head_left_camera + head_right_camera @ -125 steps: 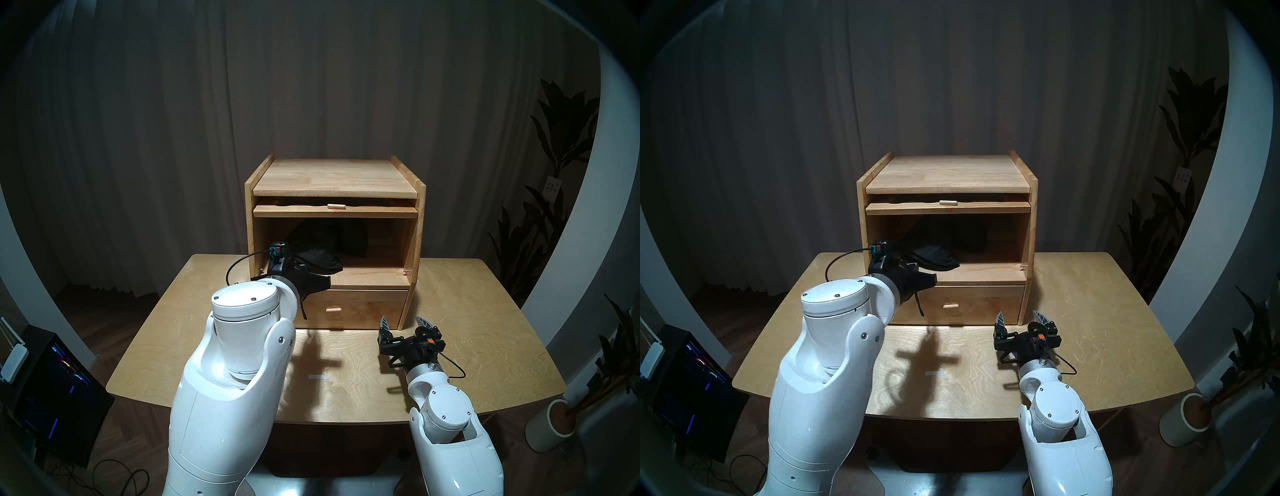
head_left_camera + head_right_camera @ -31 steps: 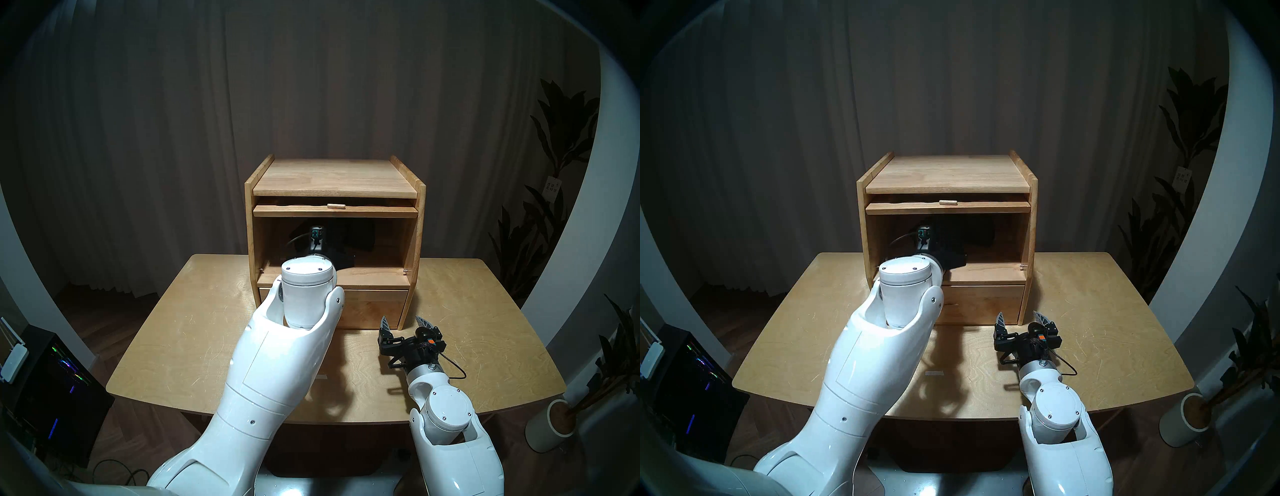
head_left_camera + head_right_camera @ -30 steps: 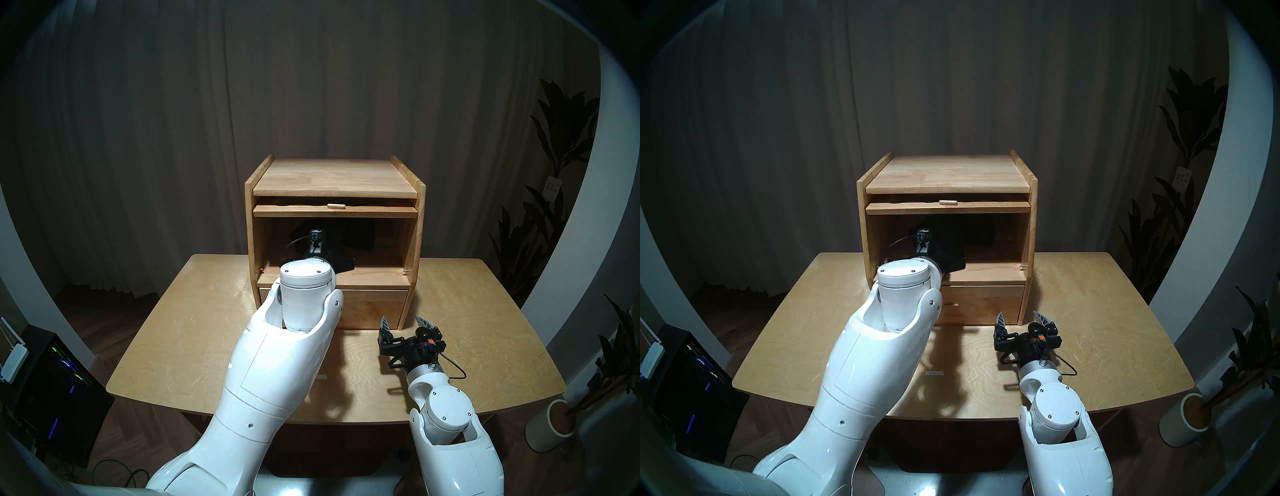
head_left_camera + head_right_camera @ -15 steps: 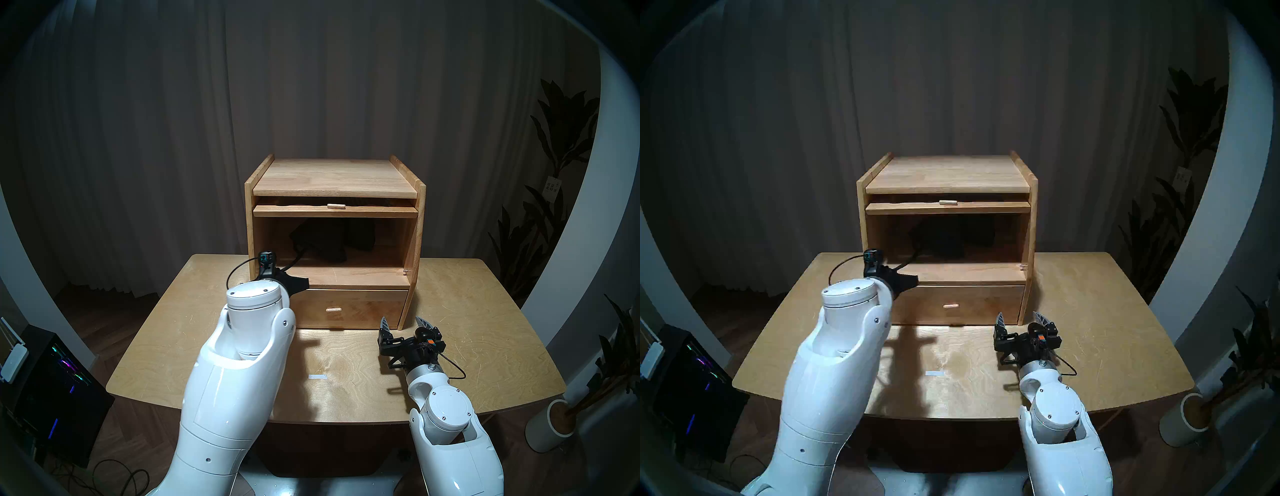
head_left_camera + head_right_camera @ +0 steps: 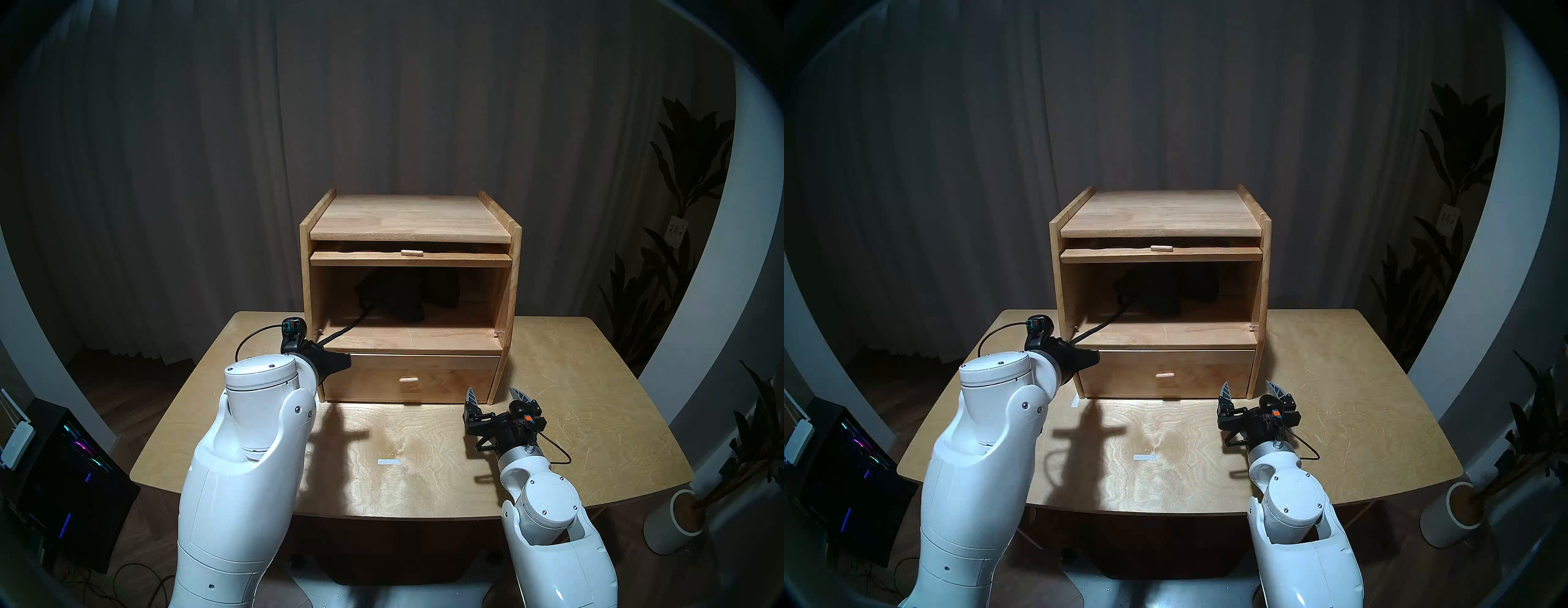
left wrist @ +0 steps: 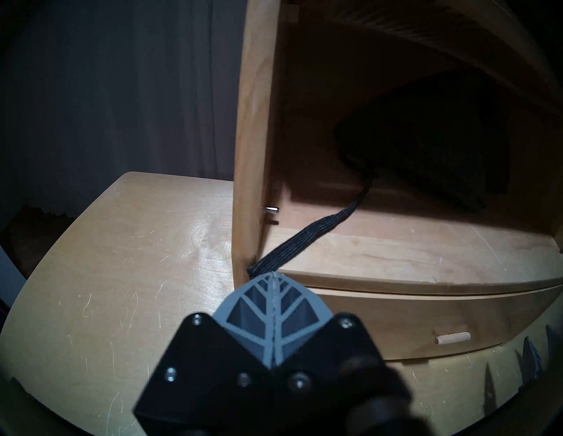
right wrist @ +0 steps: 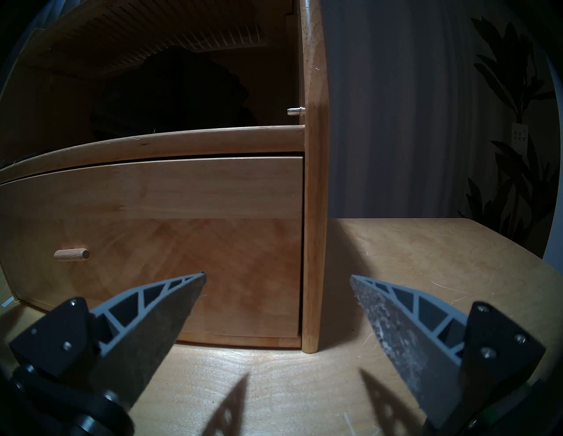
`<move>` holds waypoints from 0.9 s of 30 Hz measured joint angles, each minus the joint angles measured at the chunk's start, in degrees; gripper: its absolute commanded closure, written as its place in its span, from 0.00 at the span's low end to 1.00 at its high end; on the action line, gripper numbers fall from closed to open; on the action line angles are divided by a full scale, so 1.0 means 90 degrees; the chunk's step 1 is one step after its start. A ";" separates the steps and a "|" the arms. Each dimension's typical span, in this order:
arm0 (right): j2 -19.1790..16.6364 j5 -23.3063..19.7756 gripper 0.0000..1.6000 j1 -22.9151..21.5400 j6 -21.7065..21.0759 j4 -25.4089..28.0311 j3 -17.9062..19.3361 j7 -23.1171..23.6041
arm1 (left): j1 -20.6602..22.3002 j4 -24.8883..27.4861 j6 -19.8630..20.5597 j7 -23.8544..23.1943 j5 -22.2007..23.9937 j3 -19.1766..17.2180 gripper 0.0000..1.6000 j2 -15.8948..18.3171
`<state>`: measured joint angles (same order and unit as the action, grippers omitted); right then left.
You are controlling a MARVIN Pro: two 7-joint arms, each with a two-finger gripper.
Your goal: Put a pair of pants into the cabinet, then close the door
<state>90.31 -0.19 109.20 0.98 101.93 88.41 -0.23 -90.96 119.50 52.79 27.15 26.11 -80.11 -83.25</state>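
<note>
The left gripper, its fingers pressed together on the end of the pants' black drawstring, is being drawn out of the boxy light-wood cabinet to its left corner. The dark charcoal knit pants are being left deep in the compartment, their black drawstring stretching over the sill to the gripper. The placing looks nearly done; the windowed light-wood door is being kept raised. Counted: one cabinet, one pants bundle, one door, one drawer, two grippers. The right gripper is being held wide apart, empty.

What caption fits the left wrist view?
Shut left gripper outside the cabinet; pants inside, drawstring stretching out to the gripper.
</note>
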 measured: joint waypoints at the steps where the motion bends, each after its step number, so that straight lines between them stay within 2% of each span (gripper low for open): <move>1: 0.0000 0.0000 0.00 0.0000 0.0000 0.0001 0.0000 0.0000 | 0.0017 -0.0009 -0.0004 -0.0013 0.0001 0.0004 1.00 0.0014; 16: 0.0002 0.0001 0.00 0.0005 0.0000 0.0011 0.0000 0.0000 | 0.0367 -0.0091 -0.0254 -0.0215 -0.0211 0.0276 1.00 0.0286; 27: 0.0002 0.0002 0.00 0.0007 0.0000 0.0016 0.0000 0.0000 | 0.0576 -0.0593 -0.0456 -0.0317 -0.0275 0.0275 1.00 0.0322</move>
<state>90.33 -0.17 109.26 0.98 102.08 88.41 -0.23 -85.78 114.16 48.69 24.30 23.64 -77.64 -80.35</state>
